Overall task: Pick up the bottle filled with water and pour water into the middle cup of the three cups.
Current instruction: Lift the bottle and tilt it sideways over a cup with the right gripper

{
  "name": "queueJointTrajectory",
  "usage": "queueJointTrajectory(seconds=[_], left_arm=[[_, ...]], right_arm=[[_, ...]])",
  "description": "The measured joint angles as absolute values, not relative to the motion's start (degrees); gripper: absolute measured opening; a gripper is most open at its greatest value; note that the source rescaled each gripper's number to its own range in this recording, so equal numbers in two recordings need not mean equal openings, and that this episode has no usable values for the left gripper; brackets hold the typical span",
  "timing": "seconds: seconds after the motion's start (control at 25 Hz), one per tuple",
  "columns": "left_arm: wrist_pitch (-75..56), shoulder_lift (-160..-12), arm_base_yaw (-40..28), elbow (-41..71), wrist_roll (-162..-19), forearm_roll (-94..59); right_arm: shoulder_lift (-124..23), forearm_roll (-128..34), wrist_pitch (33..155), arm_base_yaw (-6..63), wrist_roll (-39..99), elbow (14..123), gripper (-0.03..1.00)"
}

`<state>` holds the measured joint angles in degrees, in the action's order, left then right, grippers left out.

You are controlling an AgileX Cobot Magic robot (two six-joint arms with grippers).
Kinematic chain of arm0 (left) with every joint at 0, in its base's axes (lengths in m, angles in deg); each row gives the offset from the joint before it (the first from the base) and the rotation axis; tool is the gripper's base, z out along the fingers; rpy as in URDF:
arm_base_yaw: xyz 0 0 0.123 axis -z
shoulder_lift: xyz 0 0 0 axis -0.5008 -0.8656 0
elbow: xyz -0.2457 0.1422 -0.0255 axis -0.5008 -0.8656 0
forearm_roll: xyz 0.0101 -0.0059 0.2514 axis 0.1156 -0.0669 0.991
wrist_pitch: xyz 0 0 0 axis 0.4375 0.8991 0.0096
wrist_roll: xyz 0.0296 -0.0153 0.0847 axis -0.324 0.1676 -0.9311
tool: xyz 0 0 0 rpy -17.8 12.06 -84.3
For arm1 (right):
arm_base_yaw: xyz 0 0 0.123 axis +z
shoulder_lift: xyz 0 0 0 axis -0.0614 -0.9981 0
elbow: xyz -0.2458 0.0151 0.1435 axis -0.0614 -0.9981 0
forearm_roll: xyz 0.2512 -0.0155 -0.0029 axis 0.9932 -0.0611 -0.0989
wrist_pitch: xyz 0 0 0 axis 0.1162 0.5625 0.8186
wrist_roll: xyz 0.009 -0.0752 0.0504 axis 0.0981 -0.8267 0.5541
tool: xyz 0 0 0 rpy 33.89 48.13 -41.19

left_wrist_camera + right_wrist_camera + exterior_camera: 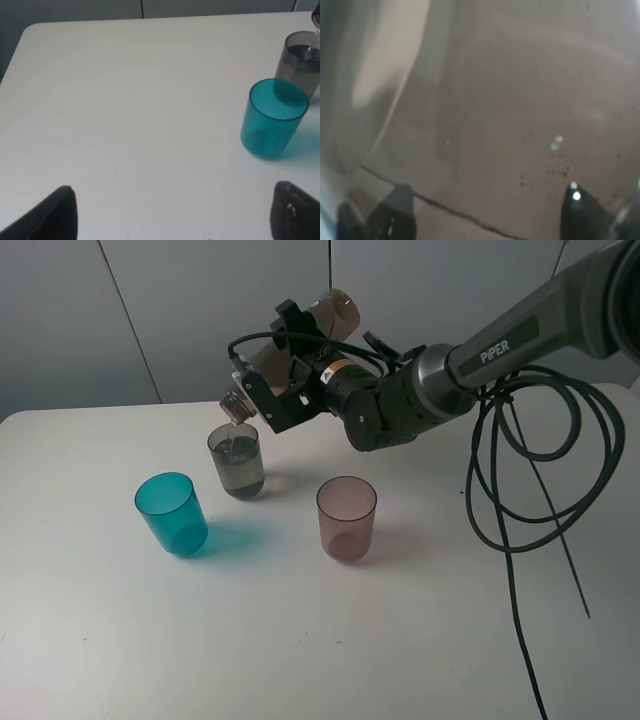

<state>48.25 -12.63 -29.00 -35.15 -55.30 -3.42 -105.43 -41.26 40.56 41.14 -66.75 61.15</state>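
My right pincer (283, 370) clamped on tilted smoky bottle (333, 312), threaded neck over grey tumbler (237, 462); wrist view: brown blur only. Left pincer (175, 210) apart.

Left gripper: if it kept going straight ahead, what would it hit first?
The left gripper would likely meet the bare white table first; the teal blue cup stands off its line, though depth is unclear.

Your right gripper (281, 367) is clamping the bottle (323, 320), tilting its neck down over the smoky grey middle cup (237, 465), which is holding water.
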Motion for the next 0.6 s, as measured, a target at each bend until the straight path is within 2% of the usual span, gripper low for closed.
queueJointTrajectory(seconds=[0.6], left_arm=[[48.25, -12.63, -29.00, -35.15, -55.30, -3.42]], right_arm=[[-105.43, -42.75, 40.45, 41.14, -66.75, 61.28, 0.00]])
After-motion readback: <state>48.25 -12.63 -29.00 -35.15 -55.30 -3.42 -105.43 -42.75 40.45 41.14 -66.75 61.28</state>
